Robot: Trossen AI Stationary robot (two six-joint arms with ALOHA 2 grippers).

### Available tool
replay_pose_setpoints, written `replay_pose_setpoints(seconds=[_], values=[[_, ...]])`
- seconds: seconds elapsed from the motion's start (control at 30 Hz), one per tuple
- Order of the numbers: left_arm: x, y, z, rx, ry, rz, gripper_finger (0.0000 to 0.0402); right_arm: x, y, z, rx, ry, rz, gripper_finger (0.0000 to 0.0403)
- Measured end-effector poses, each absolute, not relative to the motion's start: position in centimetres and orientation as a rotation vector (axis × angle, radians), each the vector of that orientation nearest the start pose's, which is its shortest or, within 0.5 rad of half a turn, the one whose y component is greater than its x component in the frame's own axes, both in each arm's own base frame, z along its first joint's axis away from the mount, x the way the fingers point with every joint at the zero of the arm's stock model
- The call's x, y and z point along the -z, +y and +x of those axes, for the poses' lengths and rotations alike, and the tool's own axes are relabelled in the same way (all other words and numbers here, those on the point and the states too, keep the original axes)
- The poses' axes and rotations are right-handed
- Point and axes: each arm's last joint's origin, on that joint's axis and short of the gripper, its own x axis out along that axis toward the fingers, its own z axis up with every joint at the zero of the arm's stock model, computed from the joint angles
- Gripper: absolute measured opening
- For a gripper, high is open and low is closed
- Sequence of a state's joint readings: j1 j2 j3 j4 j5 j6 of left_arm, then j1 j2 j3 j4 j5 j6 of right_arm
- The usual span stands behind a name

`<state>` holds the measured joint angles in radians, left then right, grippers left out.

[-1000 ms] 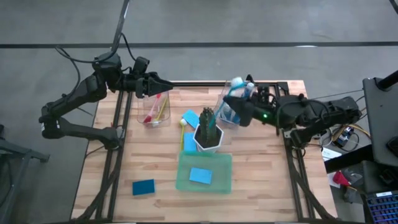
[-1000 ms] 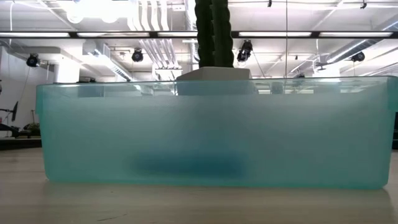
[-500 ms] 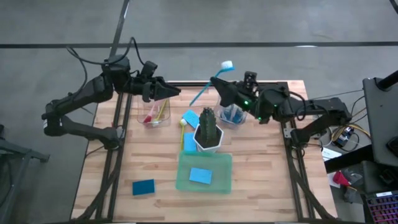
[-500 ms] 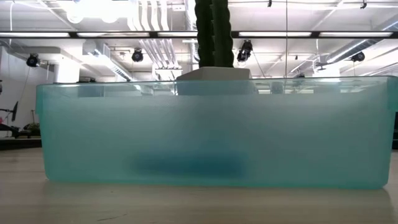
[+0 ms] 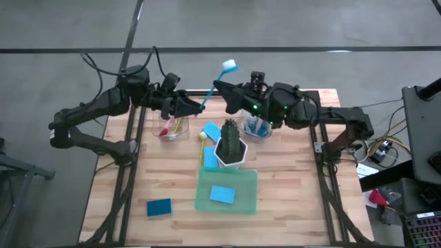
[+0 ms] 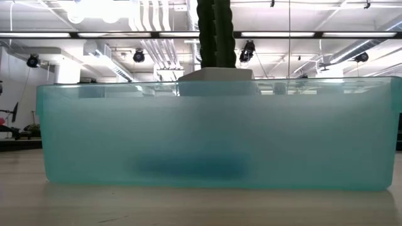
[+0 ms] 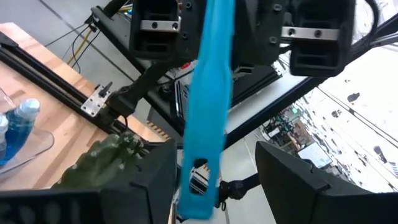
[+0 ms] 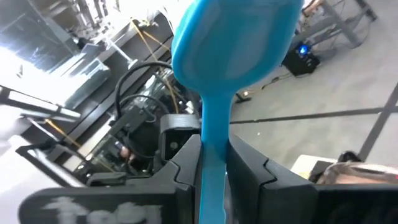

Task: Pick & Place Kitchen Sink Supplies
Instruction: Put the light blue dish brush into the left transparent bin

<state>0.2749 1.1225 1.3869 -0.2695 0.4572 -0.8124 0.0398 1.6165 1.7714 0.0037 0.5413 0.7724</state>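
Both dark arms are stretched inward over the far edge of the table, meeting above its rear middle. The right gripper (image 5: 222, 91) is held raised and tilted, its jaws pressed together on the handle of a blue long-handled brush (image 5: 215, 87), whose pale head is pointed up and away beyond the table's far edge. The left gripper (image 5: 195, 105) is reached toward it from the other side, its fingers (image 7: 292, 180) spread wide apart, and the lower end of the blue handle is seen between them in the left wrist view without being pinched. A light wooden table (image 5: 289, 193) on a black frame is set on a grey floor; in the low view a hall with ceiling strip lights and ducts is seen behind. A green tray (image 5: 227, 207) near the table's middle is seen with a flat blue sponge (image 5: 222, 195) lying in it, and a dark green plant in a white pot (image 5: 231, 146) is placed just behind it. A clear bin (image 5: 170, 124) under the left arm is seen with yellow and red brushes, another clear bin (image 5: 258, 127) under the right arm with bottles of blue liquid. A darker blue sponge (image 5: 158, 207) is lying alone at the near left.
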Motion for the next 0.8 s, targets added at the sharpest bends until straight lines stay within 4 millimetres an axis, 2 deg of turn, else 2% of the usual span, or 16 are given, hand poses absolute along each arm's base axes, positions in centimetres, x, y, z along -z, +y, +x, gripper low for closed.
replay_pose_setpoints(seconds=[0.3, 0.4, 0.5, 0.73, 0.8], values=[[-46.3, 4.8, 21.5, 0.161, 0.075, -0.809, 0.0208, -49.0, -0.1, 36.1, 0.395, -0.302, 0.804, 0.0052], [-46.2, 4.8, 21.5, 0.16, 0.081, -0.81, 0.0197, -49.1, -0.1, 36.3, 0.399, -0.286, 0.8, 0.0052], [-46.2, 4.8, 21.5, 0.162, 0.084, -0.81, 0.017, -49.1, -0.1, 36.2, 0.401, -0.281, 0.798, 0.0052], [-46.3, 4.7, 21.5, 0.168, 0.077, -0.773, 0.0074, -49.0, -0.2, 36.3, 0.401, -0.277, 0.798, 0.0052], [-46.3, 4.7, 21.5, 0.169, 0.076, -0.768, 0.0068, -49.0, -0.2, 36.3, 0.4, -0.277, 0.798, 0.0052]])
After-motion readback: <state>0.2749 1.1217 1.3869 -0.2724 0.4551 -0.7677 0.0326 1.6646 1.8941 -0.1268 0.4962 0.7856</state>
